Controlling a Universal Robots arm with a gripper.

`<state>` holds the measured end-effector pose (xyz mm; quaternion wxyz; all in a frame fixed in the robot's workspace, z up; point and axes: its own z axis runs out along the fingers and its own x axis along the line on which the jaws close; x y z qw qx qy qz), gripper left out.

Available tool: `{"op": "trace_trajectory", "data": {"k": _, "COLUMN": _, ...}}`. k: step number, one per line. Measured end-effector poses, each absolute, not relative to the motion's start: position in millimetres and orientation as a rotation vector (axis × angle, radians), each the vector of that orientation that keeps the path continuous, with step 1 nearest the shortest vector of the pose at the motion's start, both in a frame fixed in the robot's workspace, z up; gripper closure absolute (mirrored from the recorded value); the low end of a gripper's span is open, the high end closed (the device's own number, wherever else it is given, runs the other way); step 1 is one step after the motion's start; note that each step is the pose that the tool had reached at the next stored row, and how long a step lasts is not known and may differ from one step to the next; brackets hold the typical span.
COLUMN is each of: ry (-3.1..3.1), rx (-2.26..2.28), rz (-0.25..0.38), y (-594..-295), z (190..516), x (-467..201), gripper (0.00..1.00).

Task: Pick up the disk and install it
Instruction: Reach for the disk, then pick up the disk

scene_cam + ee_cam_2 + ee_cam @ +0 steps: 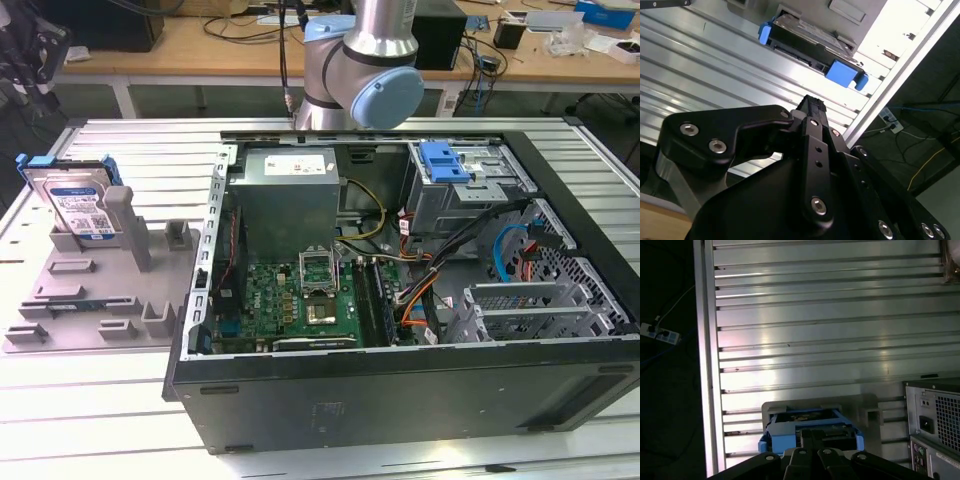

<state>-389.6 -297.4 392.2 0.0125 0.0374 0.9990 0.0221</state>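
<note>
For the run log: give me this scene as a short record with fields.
disk: standing in the grey fixture, exterior view's left
computer case: open, motherboard exposed, beside the fixture
pincer: apart from the disk, not holding it
status: disk not yet picked up

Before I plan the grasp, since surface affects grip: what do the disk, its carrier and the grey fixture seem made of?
The disk: seemingly bare metal, silvery sheen, with a paper-like label. Its carrier: likely plastic, uniform matte blue. The fixture: probably plastic, dull even grey, moulded slots.
</note>
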Motion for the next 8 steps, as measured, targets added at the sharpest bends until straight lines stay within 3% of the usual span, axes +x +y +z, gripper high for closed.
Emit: {"op": "trace_trajectory", "data": {"k": 8, "ry": 3.114, "rx": 0.117, "rz": 0.069, "y": -297.4, "z": 392.2, "x": -390.5, "gripper": 0.89}}
